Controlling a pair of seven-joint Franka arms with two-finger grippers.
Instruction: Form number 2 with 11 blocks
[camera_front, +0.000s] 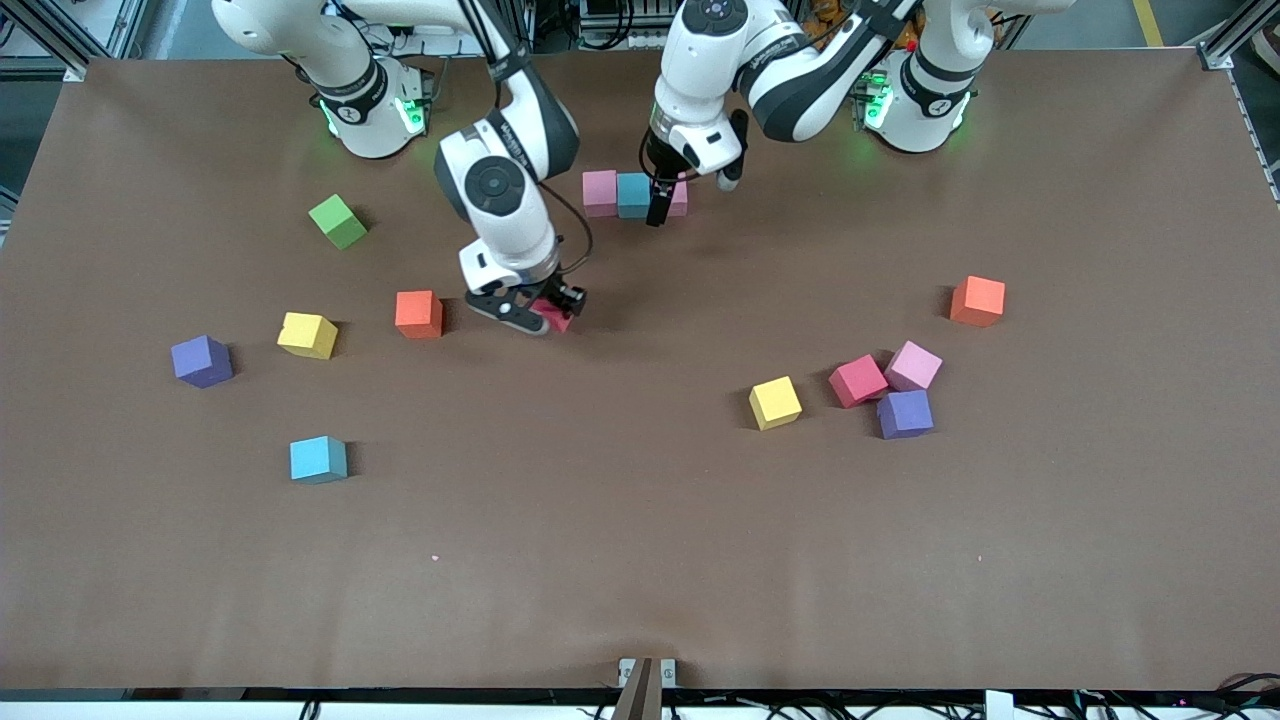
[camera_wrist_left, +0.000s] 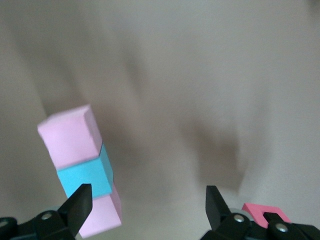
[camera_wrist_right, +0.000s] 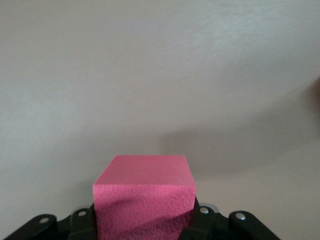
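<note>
My right gripper is low at the table's middle, shut on a red block; the right wrist view shows this red block filling the space between the jaws of the right gripper. A row of three touching blocks lies near the robots' bases: pink, blue, pink. My left gripper hangs open over the row's end toward the left arm. In the left wrist view the row lies beside one finger, and the left gripper holds nothing.
Loose cubes toward the right arm's end: green, orange-red, yellow, purple, blue. Toward the left arm's end: orange, yellow, and a cluster of red, pink, purple.
</note>
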